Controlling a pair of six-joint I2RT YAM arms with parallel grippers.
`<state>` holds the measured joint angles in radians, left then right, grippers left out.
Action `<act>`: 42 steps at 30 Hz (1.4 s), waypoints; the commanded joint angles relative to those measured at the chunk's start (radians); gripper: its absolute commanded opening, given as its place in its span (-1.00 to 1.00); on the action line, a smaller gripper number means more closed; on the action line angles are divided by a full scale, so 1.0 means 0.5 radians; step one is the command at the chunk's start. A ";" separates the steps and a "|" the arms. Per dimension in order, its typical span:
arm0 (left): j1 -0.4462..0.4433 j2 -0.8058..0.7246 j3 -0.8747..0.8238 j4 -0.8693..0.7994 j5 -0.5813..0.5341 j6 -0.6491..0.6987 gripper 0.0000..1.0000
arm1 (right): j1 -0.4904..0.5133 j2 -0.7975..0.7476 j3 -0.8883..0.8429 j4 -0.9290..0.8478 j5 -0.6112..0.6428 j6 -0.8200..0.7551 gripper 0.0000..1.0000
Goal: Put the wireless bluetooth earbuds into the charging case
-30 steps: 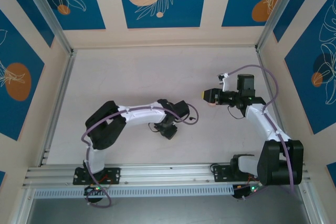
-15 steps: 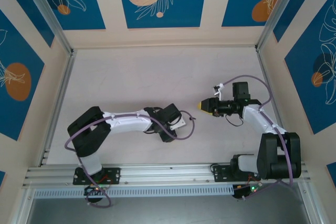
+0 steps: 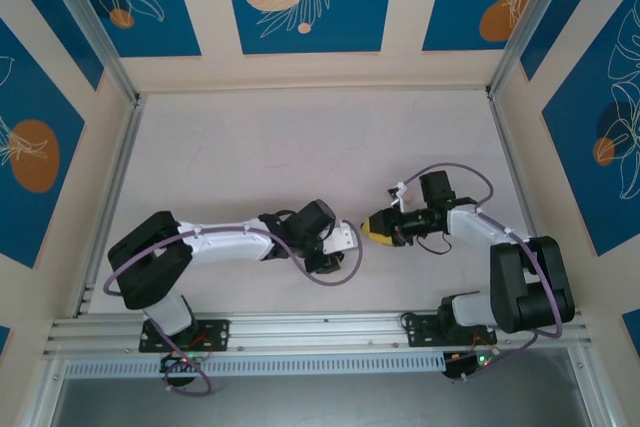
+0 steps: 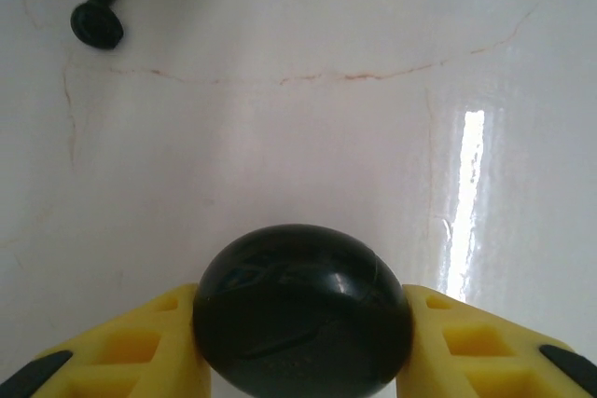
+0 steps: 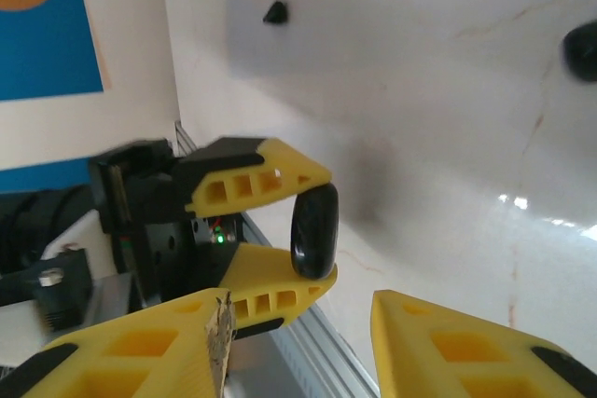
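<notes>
Left hand (image 4: 303,333) clamps the black case (image 4: 298,295) — its wrist view adds a black earbud (image 4: 97,20) — right hand (image 5: 298,323) spread apart.

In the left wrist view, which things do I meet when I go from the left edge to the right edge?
black earbud → round black case, held between the jaws → bright strip of glare

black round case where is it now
In the left wrist view, the black round case is clamped in the left gripper's yellow jaws; a black earbud lies upper left.
</notes>
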<state>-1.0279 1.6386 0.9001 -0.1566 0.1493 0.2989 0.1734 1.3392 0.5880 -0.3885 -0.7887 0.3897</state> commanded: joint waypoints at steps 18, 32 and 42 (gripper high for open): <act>-0.006 -0.067 0.001 0.077 0.082 0.069 -0.15 | 0.374 0.093 -0.088 0.246 0.034 0.294 -0.20; -0.006 -0.092 0.010 0.103 0.105 0.059 -0.17 | 0.447 0.227 -0.063 0.373 -0.027 0.337 -0.22; -0.007 -0.116 0.014 0.124 0.091 0.050 -0.17 | 0.479 0.260 -0.050 0.433 -0.082 0.350 -0.53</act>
<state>-1.0279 1.6169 0.9001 -0.1188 0.1719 0.3172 0.4042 1.4590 0.5491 -0.1734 -0.7982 0.5568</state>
